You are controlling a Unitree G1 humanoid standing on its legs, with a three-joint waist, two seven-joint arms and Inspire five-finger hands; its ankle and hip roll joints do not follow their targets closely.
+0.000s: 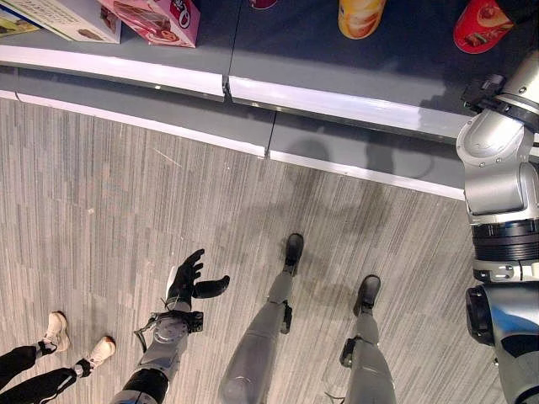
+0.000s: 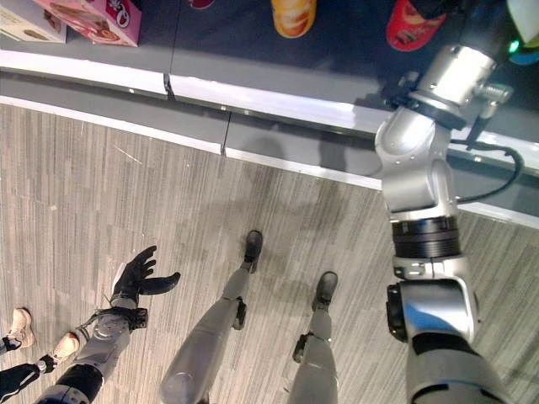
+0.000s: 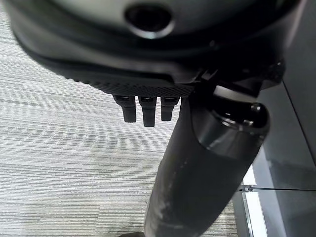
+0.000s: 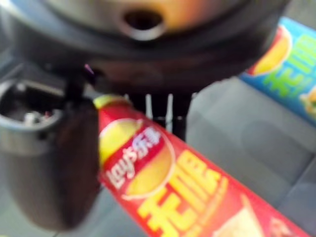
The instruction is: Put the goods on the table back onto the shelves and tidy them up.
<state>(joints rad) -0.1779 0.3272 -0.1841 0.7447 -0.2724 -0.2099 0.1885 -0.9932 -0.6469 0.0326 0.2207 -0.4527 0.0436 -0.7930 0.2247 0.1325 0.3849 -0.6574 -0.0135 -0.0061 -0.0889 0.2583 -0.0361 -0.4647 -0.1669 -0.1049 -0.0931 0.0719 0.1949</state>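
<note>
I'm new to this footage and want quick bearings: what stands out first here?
The robot's right hand is closed around a red chip can, reaching up to the grey shelf, with a blue chip can standing just beyond. On that shelf also stand a yellow can and a pink box. The left hand hangs open and empty over the striped floor.

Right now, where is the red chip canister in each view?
Left eye view: red chip canister top right, on the shelf.
Right eye view: top edge, right of centre.
Right wrist view: across the middle, past the right hand.
Left wrist view: faces the floor instead.
Landmark: orange canister, left of it in both eye views.
</note>
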